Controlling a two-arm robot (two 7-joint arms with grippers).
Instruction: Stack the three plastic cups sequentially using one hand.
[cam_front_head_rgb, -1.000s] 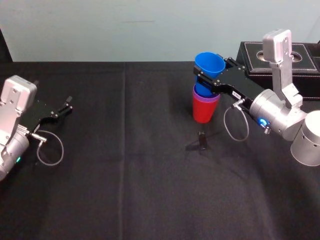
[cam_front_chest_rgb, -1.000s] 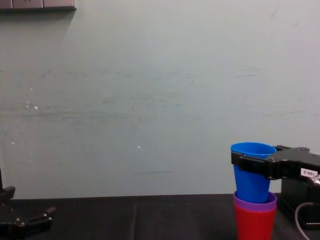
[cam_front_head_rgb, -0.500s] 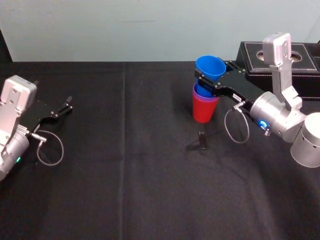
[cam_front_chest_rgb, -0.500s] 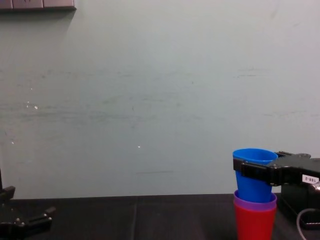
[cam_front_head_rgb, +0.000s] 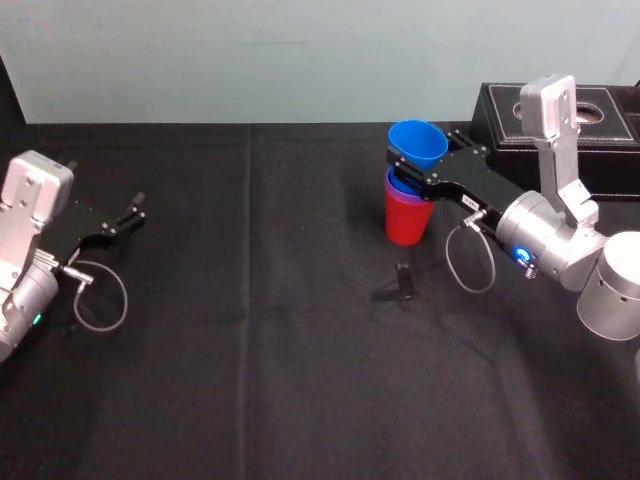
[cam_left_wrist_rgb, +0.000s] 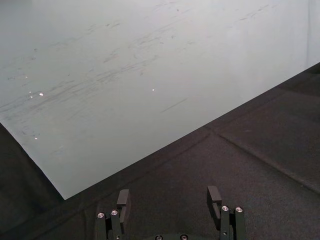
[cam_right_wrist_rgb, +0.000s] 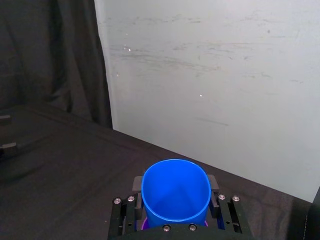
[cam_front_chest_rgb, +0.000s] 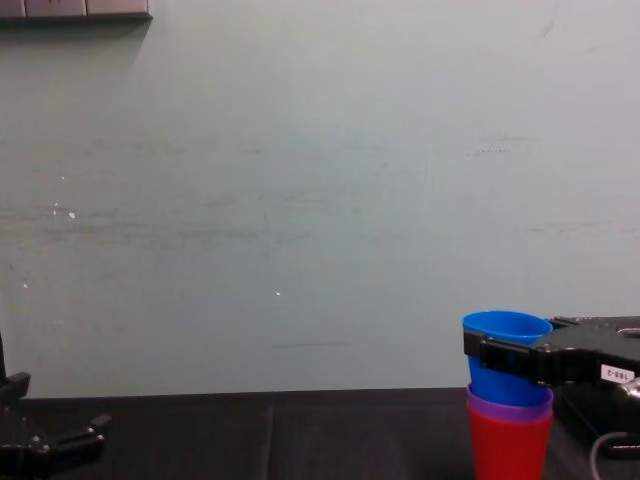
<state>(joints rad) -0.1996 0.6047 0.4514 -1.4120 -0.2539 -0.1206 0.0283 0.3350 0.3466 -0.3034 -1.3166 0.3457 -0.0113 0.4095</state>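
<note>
The red cup (cam_front_head_rgb: 407, 224) stands upright on the black table, with the purple cup (cam_front_head_rgb: 396, 190) nested inside it. The blue cup (cam_front_head_rgb: 418, 143) sits partway down in the purple one, tilted slightly, and my right gripper (cam_front_head_rgb: 405, 163) is shut on it just below its rim. From the chest view the stack reads red (cam_front_chest_rgb: 510, 447), purple (cam_front_chest_rgb: 510, 404), blue (cam_front_chest_rgb: 505, 326), with the right gripper (cam_front_chest_rgb: 510, 352) across the blue cup. The right wrist view looks into the blue cup (cam_right_wrist_rgb: 176, 192) between the fingers (cam_right_wrist_rgb: 136, 185). My left gripper (cam_front_head_rgb: 130, 212) rests open at the far left.
A black stitched box (cam_front_head_rgb: 590, 120) stands at the back right, just behind the right arm. A small dark object (cam_front_head_rgb: 403, 280) lies on the cloth in front of the cups. The left gripper (cam_left_wrist_rgb: 169, 197) holds nothing.
The right gripper has lowered the blue cup, which now sits deeper in the purple cup. The left arm has not moved.
</note>
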